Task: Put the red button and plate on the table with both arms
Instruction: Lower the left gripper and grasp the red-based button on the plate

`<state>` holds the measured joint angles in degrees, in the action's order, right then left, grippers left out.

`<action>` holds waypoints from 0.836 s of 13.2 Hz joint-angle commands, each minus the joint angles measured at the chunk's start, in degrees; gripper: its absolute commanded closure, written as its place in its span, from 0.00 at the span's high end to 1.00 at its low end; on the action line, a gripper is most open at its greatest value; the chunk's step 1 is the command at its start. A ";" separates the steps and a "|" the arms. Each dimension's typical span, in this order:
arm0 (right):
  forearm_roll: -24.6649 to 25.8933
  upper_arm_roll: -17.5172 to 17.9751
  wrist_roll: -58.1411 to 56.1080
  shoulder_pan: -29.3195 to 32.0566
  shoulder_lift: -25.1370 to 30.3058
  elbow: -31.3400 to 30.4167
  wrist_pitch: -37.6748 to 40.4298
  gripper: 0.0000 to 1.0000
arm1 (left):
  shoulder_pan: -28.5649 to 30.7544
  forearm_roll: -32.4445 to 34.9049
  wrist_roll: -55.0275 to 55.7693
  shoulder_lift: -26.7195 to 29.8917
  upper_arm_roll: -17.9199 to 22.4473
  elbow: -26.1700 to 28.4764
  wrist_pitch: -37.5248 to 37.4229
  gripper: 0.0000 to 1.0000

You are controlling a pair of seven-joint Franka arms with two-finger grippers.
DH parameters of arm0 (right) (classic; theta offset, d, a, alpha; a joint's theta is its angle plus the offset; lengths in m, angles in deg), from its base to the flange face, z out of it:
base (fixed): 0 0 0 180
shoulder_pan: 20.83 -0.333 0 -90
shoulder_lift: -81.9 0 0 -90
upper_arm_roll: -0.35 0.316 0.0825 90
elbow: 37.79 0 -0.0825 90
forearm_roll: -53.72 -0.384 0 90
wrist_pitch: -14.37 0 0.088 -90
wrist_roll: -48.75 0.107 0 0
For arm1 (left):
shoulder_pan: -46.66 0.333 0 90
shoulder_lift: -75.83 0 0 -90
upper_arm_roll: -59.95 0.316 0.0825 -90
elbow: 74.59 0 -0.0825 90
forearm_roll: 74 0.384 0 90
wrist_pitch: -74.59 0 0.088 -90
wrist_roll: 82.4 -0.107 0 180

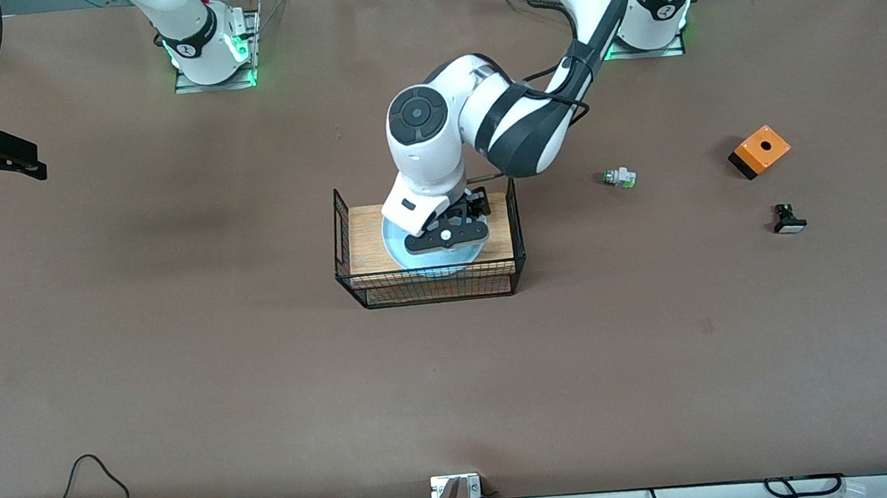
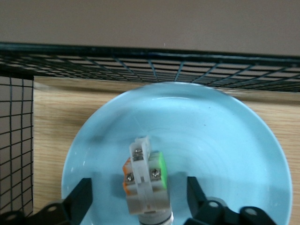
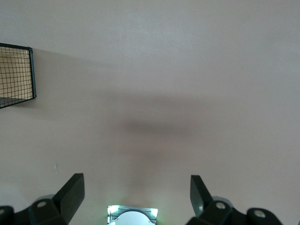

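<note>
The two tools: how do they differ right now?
The left tool hangs low over the plate on the rack; the right tool waits over bare table. The left tool straddles the red button without touching it; the right tool straddles nothing. Both are black, two-fingered and open.

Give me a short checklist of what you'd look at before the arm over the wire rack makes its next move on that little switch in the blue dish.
1. Left gripper straddles the red button: ok, one finger on each side.
2. Fingers clear of the button: ok, gaps show on both sides, so no grip yet.
3. Button lies in the light blue plate: ok.
4. Plate sits on the wire rack's wooden top, not yet on the table: ok.
5. Button's red cap visible: cannot tell, that end is hidden at the picture's edge.
6. Right gripper waits open over bare table, away from the rack: ok.
</note>
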<state>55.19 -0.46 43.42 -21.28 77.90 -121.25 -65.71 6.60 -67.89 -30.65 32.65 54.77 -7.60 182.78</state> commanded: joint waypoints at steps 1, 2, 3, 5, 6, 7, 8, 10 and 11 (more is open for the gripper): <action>0.55 0.02 -0.83 0.28 -0.39 1.11 0.45 1.00 | -0.29 1.10 0.37 -0.76 0.17 -1.77 1.49 0.61; 0.55 0.02 -0.83 0.19 -0.39 1.11 0.45 1.00 | -0.29 0.84 0.45 -0.76 0.17 -1.42 1.67 0.44; 0.55 0.02 -0.83 0.28 -0.39 1.11 0.45 1.00 | -0.20 0.75 0.45 -0.68 0.17 -1.42 1.68 0.33; 0.55 0.02 -0.83 0.28 -0.39 1.11 0.45 1.00 | -0.11 0.75 0.54 -0.41 0.08 -1.51 1.59 0.19; 0.55 0.02 -0.83 0.28 -0.39 1.11 0.45 1.00 | -0.02 0.75 0.46 -0.24 0.08 -1.51 1.59 0.18; 0.55 0.02 -0.83 0.28 -0.39 1.11 0.45 1.00 | 0.15 0.83 0.45 -0.06 0.17 -1.51 1.41 0.18; 0.55 0.02 -0.83 0.28 -0.39 1.11 0.45 1.00 | 0.33 0.83 0.11 0.72 0.08 -1.77 1.15 0.18; 0.55 0.02 -0.83 0.28 -0.39 1.11 0.45 1.00 | 0.85 0.66 0.11 4.93 -0.09 -1.51 -2.25 0.17; 0.55 0.02 -0.83 0.28 -0.39 1.11 0.45 1.00 | 1.55 0.66 0.10 6.60 -0.36 -2.12 -5.58 0.17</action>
<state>55.19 -0.49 43.42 -21.21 77.88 -121.24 -65.71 7.20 -67.84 -30.65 34.44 54.78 -9.90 182.57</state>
